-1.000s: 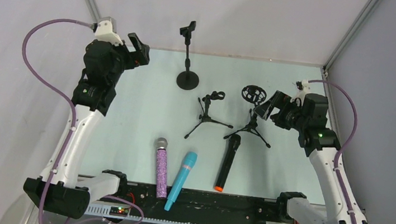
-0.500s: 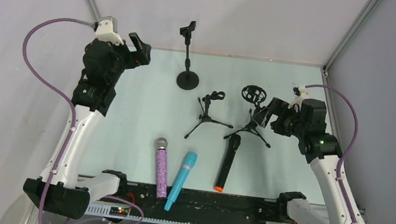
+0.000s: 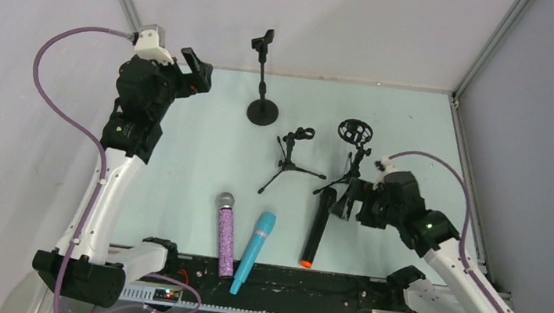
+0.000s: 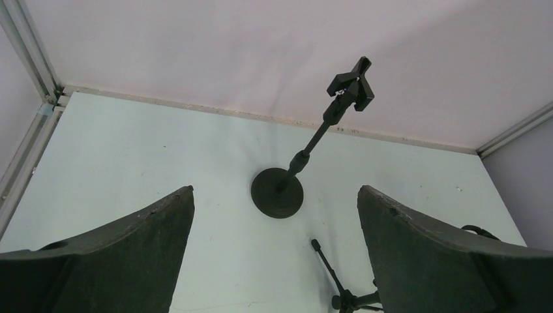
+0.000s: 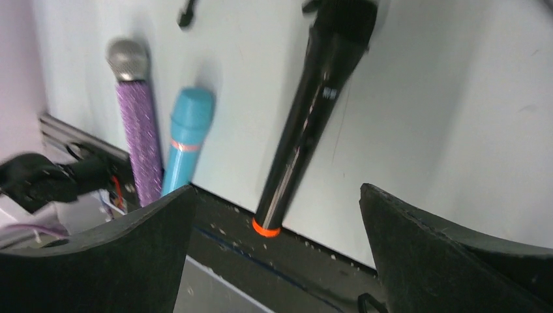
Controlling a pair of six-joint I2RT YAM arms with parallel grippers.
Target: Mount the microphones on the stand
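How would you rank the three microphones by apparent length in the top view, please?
1. Cyan microphone, slightly the longest.
2. Purple microphone and black microphone: too alike to rank.

Glittery purple microphone [image 5: 140, 137] with silver mesh head, glossy black microphone [image 5: 313, 111], smooth plain cyan microphone [image 5: 186, 137]

The black microphone [image 3: 316, 230] is laid beside the cyan microphone [image 3: 253, 251]. The right gripper [image 3: 346, 202] is held just beside the black head
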